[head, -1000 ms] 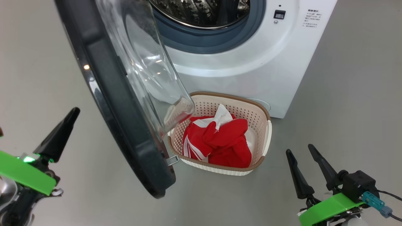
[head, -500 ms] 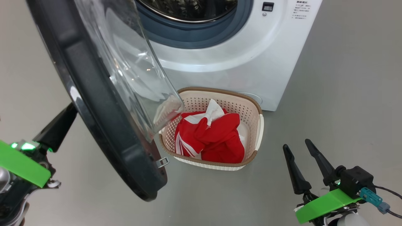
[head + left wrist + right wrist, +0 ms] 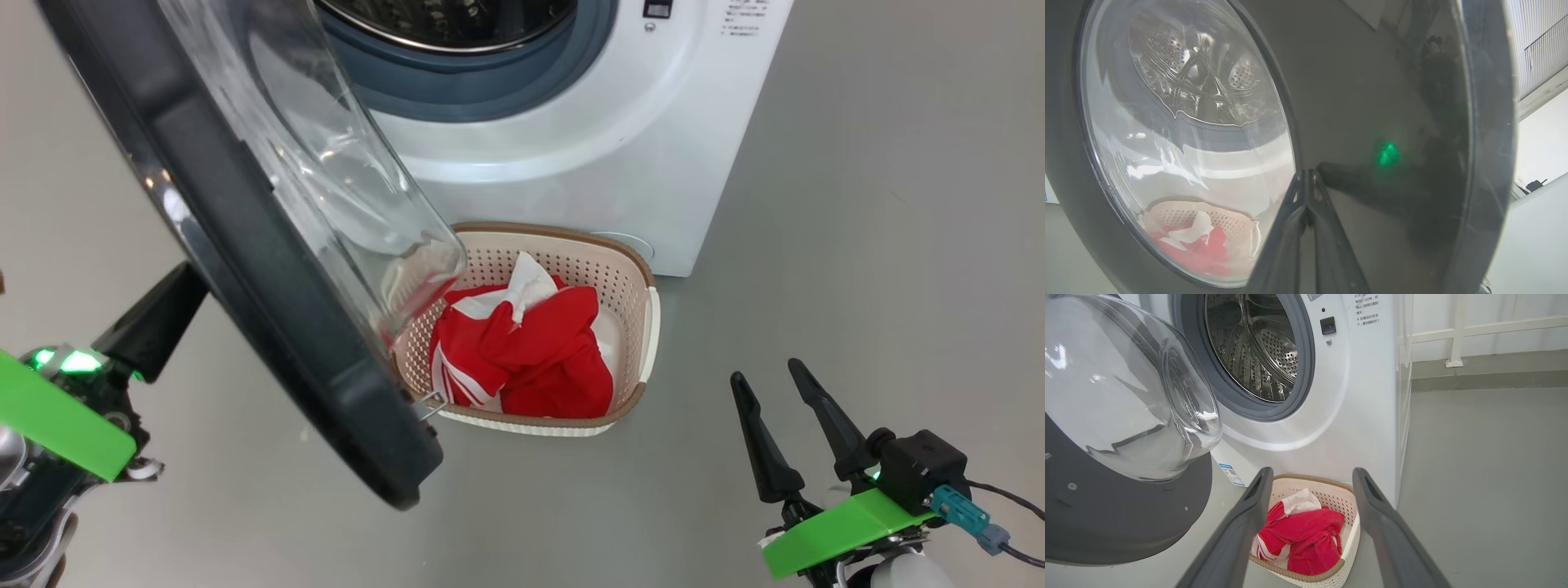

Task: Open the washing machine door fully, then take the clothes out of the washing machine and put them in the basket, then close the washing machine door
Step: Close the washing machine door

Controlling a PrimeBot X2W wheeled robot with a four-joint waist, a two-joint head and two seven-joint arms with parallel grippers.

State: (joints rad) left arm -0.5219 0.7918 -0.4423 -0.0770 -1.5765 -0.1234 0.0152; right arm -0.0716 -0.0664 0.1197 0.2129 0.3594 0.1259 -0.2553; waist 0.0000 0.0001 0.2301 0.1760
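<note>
The shut, empty left claw (image 3: 1306, 176) is set against the door (image 3: 269, 310), likely to close it; the empty right claw (image 3: 763, 371) is held open.

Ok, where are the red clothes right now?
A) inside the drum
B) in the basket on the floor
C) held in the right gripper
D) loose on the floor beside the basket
B: the clothes lie bunched inside the basket in front of the machine, and the part of the drum that the right wrist view shows holds no fabric.
</note>
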